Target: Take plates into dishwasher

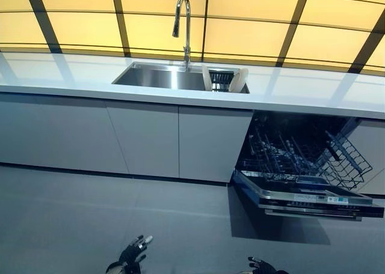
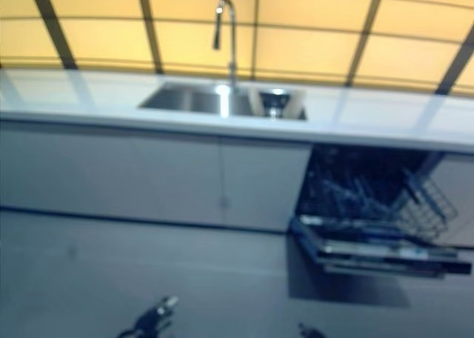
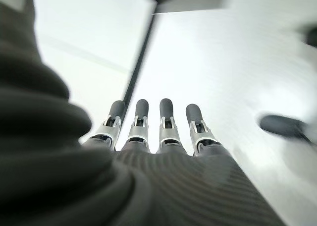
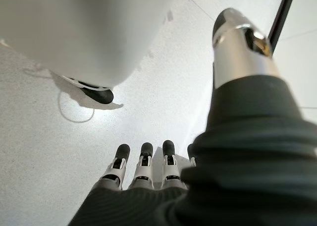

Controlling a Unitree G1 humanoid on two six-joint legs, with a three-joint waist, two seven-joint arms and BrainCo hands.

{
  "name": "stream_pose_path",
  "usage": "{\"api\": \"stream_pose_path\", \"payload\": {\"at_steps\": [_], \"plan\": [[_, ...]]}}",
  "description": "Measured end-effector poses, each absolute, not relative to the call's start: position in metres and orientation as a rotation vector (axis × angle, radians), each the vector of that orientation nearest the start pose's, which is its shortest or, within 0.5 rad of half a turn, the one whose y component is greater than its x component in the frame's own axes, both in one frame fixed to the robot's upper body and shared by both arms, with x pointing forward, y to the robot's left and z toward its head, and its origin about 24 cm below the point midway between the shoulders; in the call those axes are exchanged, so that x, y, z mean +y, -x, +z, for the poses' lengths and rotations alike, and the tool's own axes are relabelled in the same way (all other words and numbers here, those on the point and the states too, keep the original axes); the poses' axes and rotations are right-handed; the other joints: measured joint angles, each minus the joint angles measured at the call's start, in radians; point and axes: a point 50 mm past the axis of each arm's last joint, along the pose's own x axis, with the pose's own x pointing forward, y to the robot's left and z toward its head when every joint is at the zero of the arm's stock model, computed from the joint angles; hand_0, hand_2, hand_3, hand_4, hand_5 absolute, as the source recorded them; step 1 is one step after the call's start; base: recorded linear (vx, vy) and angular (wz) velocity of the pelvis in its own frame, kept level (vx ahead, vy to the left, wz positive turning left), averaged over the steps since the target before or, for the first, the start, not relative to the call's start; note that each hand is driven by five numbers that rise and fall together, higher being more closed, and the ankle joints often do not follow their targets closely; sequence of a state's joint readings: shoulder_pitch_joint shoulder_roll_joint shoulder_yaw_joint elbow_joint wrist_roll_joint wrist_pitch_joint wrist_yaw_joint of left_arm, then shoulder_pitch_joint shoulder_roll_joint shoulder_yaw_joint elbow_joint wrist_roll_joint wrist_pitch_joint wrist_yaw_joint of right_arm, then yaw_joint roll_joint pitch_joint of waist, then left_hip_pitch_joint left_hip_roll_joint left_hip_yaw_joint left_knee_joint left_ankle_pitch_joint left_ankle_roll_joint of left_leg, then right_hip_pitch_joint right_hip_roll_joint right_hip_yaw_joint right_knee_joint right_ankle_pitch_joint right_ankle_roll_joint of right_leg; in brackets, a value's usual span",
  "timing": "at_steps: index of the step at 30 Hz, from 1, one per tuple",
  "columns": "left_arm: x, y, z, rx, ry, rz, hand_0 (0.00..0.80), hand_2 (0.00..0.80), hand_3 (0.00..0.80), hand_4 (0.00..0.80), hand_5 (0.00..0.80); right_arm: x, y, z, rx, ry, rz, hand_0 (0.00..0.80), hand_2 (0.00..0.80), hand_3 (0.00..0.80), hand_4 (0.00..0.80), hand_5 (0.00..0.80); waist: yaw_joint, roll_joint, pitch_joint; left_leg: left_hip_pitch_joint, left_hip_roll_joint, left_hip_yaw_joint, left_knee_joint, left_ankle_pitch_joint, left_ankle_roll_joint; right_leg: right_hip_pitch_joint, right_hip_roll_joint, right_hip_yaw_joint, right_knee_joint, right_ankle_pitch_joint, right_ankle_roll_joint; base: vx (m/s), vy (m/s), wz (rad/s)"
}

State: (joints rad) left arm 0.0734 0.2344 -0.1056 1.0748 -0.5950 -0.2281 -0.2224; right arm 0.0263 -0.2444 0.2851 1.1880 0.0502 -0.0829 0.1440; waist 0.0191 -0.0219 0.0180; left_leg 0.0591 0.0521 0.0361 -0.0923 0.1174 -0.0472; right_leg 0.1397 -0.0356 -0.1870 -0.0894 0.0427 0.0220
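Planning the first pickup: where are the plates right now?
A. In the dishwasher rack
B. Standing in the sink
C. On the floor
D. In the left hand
B: two pale plates stand upright at the sink's right end; both hands hang low, holding nothing.

I'm looking at a long white countertop (image 1: 72, 76) over a run of flat grey cabinet doors (image 1: 147, 139); behind it a wall of glowing yellow panels (image 1: 240, 36) divided by dark strips; a steel sink (image 1: 159, 77) sits in the counter under a tall curved tap (image 1: 183, 24); the floor (image 1: 90, 220) is plain grey.
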Motion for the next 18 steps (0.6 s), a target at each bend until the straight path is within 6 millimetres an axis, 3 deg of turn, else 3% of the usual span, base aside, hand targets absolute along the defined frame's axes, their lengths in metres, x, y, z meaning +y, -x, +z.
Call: {"api": "stream_pose_path", "payload": {"at_steps": [12, 18], "plan": [[0.232, -0.108, -0.144, 0.830, 0.300, 0.232, 0.000, 0.000, 0.000, 0.000, 0.000, -0.212, -0.082, -0.164, 1.192, 0.241, 0.213, 0.000, 0.000, 0.000, 0.000, 0.000, -0.003, -0.001, 0.007, 0.001, -0.001, -0.010, 0.000, 0.000, 0.000, 0.006, 0.000, -0.012, 0.000, -0.004, -0.005, 0.004, -0.002, 0.02], [0.232, -0.101, -0.148, 0.898, 0.184, 0.209, 0.000, 0.000, 0.000, 0.000, 0.000, -0.212, -0.081, -0.164, 1.197, 0.248, 0.219, 0.000, 0.000, 0.000, 0.000, 0.000, -0.003, 0.000, 0.009, 0.001, -0.002, -0.010, 0.000, 0.000, 0.000, 0.006, 0.000, -0.011, 0.000, -0.004, -0.006, 0.000, 0.000, 0.00]]}}
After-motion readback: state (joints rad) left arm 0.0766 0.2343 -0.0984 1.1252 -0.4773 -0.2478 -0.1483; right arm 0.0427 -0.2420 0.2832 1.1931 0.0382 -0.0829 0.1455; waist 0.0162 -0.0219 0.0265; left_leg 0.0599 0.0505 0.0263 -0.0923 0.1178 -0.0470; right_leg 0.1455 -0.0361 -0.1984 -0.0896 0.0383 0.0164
